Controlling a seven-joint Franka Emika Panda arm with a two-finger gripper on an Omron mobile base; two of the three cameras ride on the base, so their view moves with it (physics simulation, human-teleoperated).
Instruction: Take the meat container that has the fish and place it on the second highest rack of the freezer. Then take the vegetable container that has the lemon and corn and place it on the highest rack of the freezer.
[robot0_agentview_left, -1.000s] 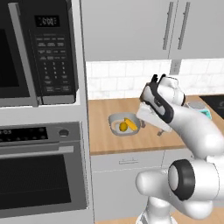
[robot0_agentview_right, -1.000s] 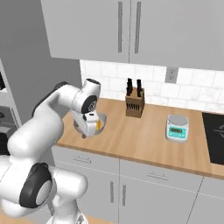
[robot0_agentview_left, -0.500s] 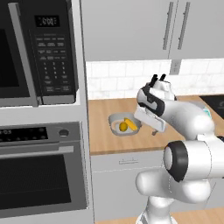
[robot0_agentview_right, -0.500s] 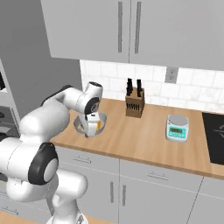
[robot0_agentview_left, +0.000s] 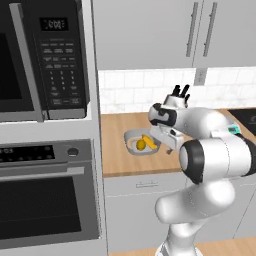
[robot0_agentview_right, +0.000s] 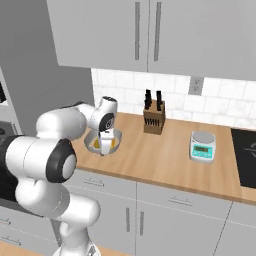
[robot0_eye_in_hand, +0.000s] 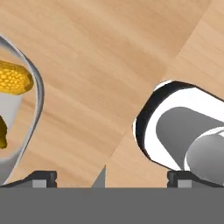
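The end effector (robot0_eye_in_hand: 111, 178) hangs wide open beside the vegetable container (robot0_agentview_left: 134, 138) on the worktop (robot0_agentview_right: 165, 160); I'd centre over its rim before closing.

my own wrist hides the near rim of the vegetable container (robot0_agentview_right: 95, 141) in the right base view. in my hand view, the corn (robot0_eye_in_hand: 13, 78) is cut off at the left edge.

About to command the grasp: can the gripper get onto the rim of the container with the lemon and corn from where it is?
Probably yes. The open gripper hangs just beside the container holding the corn, with bare counter beneath and nothing between them.
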